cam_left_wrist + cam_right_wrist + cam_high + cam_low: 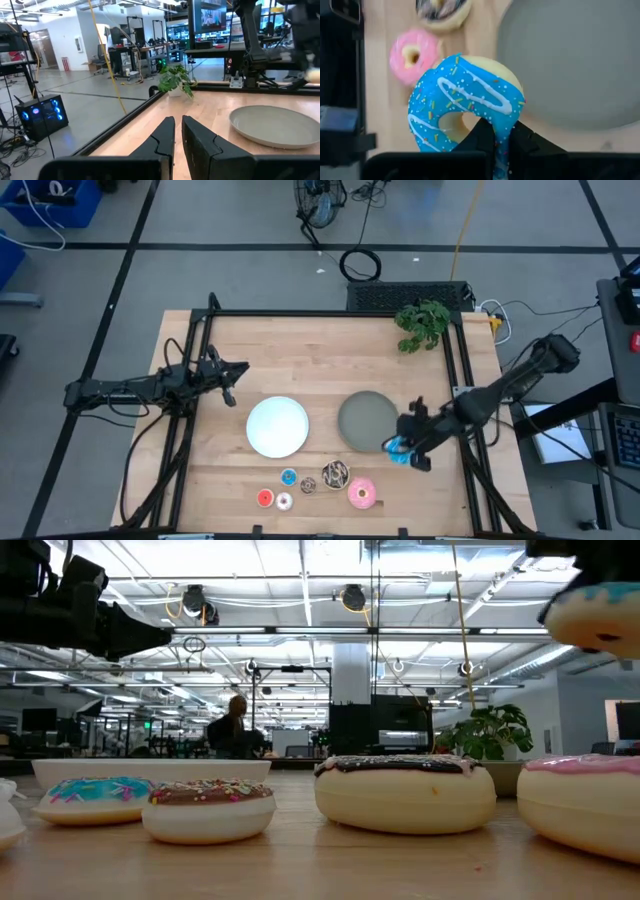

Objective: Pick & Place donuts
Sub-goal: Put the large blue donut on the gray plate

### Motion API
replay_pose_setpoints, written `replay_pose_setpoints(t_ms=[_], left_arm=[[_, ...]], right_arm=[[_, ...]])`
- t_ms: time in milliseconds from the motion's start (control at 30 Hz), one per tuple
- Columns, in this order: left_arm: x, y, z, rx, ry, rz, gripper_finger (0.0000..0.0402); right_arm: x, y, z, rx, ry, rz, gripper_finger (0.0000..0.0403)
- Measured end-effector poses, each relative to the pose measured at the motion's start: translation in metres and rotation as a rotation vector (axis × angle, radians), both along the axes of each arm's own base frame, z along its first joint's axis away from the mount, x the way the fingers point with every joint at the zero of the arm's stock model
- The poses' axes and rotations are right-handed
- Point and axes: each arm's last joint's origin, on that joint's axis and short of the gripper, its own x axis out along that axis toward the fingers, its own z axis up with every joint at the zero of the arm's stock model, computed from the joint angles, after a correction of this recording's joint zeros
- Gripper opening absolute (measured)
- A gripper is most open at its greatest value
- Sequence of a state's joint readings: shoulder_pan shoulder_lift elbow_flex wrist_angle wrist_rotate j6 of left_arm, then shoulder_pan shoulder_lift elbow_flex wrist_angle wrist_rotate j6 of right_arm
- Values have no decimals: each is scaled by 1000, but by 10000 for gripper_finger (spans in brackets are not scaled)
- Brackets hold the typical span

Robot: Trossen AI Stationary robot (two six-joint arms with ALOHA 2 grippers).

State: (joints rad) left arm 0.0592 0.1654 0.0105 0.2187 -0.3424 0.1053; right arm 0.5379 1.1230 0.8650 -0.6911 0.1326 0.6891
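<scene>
blue-iced and sprinkled, the larger donut (465, 110) is hanging pinched in the right gripper (403, 446), whose fingers are clamping one side of the ring. in the high view it is sitting off the grey plate (365, 420) at about that plate's four o'clock, just past the rim, lifted above the wood. the pink donut (361, 494) is lying on the table (300, 350) at six o'clock from the grey plate, with the brown sprinkled donut (335, 473) just beside it at its ten o'clock. the tiny ones are resting in a cluster at six o'clock from the white plate (277, 426): blue (289, 477), brown (308, 485), red (265, 498) and white (284, 501). the left gripper (229, 383) is waiting at ten o'clock from the white plate, fingers nearly together and holding nothing.
</scene>
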Motion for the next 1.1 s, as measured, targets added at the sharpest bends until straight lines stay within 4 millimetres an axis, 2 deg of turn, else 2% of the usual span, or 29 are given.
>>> replay_pose_setpoints(t_ms=[267,433,567,767,900,1100], left_arm=[[0,0,0,0,-1,0,42],[0,0,0,-1,-3,0,42],[0,0,1,-1,-8,0,42],[0,0,2,-7,-27,-1,42],[0,0,2,-4,-28,-1,42],[0,0,2,-4,-28,-1,42]], right_arm=[[-29,-36,28,-127,-129,-62,10],[-42,-55,31,-165,-94,-185,9],[-39,-63,27,-164,-42,-259,9],[-11,-71,16,-118,54,-258,9],[25,-76,16,-106,81,-198,9],[79,-93,28,-177,119,-115,9]])
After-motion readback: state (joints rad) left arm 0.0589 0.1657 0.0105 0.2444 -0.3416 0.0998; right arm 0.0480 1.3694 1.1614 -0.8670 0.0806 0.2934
